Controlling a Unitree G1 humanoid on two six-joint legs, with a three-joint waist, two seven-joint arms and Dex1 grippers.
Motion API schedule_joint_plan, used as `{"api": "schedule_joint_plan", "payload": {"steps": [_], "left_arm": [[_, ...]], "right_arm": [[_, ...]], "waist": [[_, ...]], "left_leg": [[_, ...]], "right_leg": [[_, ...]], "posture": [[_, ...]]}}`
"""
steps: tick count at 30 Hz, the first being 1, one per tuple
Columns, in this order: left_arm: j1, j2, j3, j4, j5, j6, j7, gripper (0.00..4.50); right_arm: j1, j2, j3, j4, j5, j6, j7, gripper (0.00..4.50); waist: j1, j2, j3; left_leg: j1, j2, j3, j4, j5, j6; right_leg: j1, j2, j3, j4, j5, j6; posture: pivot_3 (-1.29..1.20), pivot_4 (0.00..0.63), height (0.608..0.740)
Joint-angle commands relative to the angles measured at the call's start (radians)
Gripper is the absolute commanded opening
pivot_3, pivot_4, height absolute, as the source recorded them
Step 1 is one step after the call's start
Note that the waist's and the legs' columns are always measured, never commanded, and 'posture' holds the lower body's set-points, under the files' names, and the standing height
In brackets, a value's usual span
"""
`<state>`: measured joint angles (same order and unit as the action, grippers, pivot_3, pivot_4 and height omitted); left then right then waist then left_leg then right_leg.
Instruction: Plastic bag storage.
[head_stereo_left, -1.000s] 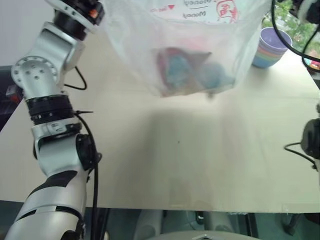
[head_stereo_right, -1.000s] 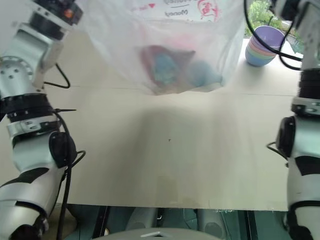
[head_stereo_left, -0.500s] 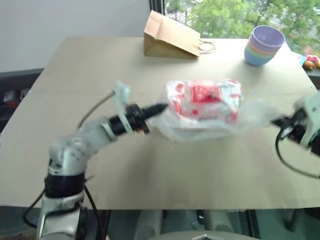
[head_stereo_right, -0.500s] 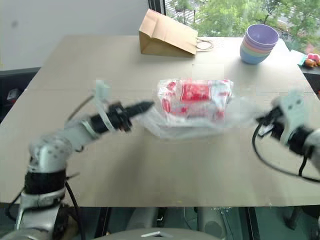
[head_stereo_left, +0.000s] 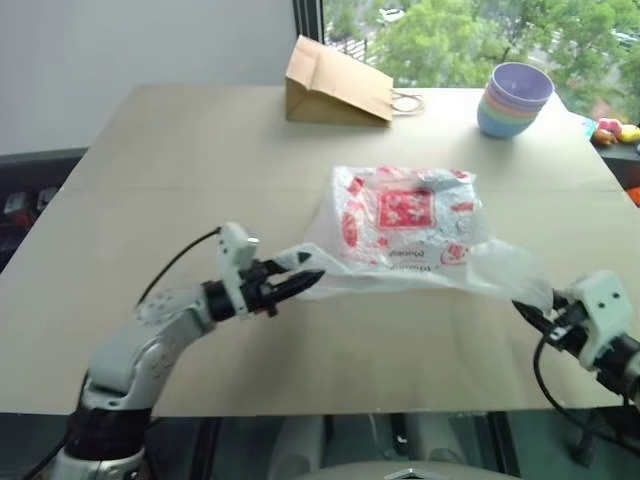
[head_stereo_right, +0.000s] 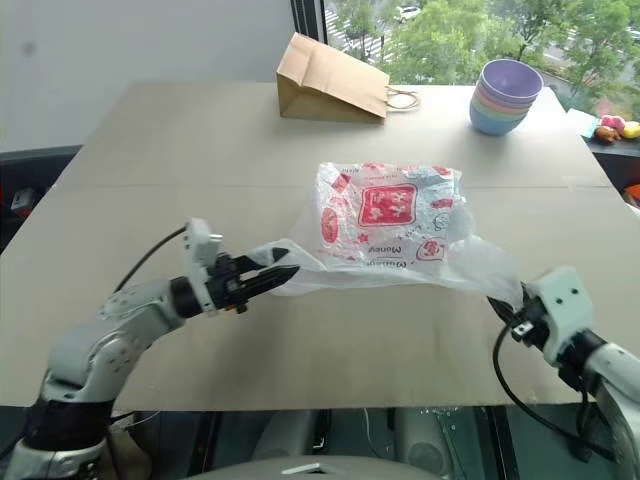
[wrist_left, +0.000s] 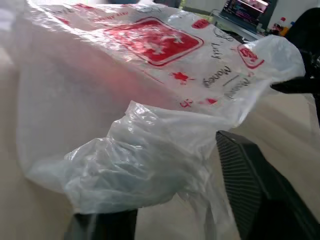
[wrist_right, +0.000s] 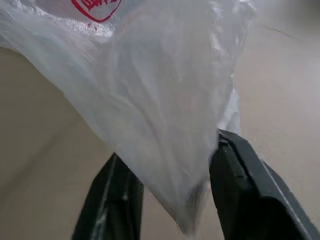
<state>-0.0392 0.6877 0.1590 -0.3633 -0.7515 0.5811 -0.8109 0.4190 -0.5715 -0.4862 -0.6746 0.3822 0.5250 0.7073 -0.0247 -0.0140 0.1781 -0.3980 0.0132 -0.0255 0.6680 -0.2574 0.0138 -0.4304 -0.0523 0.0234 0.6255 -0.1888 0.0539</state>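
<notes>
Plastic bag (head_stereo_right: 385, 215) lying mid-table (head_stereo_right: 330, 330), stretched between both pincers. Left pincer (head_stereo_right: 272, 277) at its near-left corner, fingers apart, film bunched between them. Right pincer (head_stereo_right: 505, 318) at near-right corner, fingers apart around the film. Beyond: brown paper bag (head_stereo_right: 328, 68), stacked bowls (head_stereo_right: 508, 97) at far edge.

Upper-floor office or lab: window (head_stereo_left: 450, 30), treetops; monitor (wrist_left: 245, 10)
</notes>
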Motion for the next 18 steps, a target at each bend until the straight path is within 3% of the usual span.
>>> {"api": "schedule_joint_plan", "payload": {"steps": [1, 2, 4, 10, 18], "left_arm": [[0.083, 0.048, 0.103, -0.046, 0.024, -0.069, -0.058, 4.19], [0.118, 0.060, 0.128, -0.046, 0.029, -0.076, -0.072, 4.50], [0.165, 0.074, 0.153, -0.031, 0.053, -0.104, -0.094, 4.50], [0.195, 0.076, 0.190, 0.015, 0.092, -0.128, -0.089, 4.50], [0.066, 0.090, 0.236, 0.111, 0.062, -0.069, -0.045, 4.50]], "right_arm": [[0.111, -0.013, -0.167, -0.060, 0.077, -0.056, 0.087, 3.59], [0.150, -0.017, -0.217, -0.053, 0.088, -0.072, 0.118, 3.95], [0.206, -0.025, -0.286, -0.033, 0.108, -0.100, 0.166, 4.31], [0.275, -0.050, -0.354, 0.026, 0.128, -0.153, 0.239, 4.31], [0.271, -0.055, -0.315, 0.091, 0.096, -0.202, 0.238, 4.31]], "waist": [[0.012, 0.000, 0.000], [0.014, 0.000, 0.000], [0.017, 0.000, 0.000], [0.016, -0.004, -0.002], [0.014, -0.004, -0.002]], "left_leg": [[-0.001, 0.000, 0.000, -0.002, 0.000, 0.000], [-0.001, 0.000, -0.001, -0.003, -0.001, 0.000], [-0.001, 0.000, 0.000, -0.003, -0.001, 0.000], [0.002, 0.004, 0.001, 0.002, -0.001, 0.000], [0.004, 0.008, 0.005, 0.003, -0.001, 0.000]], "right_leg": [[-0.002, 0.000, 0.000, 0.000, -0.002, -0.001], [-0.002, 0.000, -0.001, 0.000, -0.003, -0.002], [-0.002, 0.000, -0.001, 0.000, -0.006, -0.003], [0.001, -0.002, 0.000, 0.000, -0.010, 0.001], [0.001, -0.001, -0.001, 0.001, -0.010, 0.001]], "posture": [[0.00, 0.150, 0.739], [0.00, 0.150, 0.739], [0.00, 0.150, 0.739], [0.00, 0.150, 0.739], [0.00, 0.150, 0.739]]}}
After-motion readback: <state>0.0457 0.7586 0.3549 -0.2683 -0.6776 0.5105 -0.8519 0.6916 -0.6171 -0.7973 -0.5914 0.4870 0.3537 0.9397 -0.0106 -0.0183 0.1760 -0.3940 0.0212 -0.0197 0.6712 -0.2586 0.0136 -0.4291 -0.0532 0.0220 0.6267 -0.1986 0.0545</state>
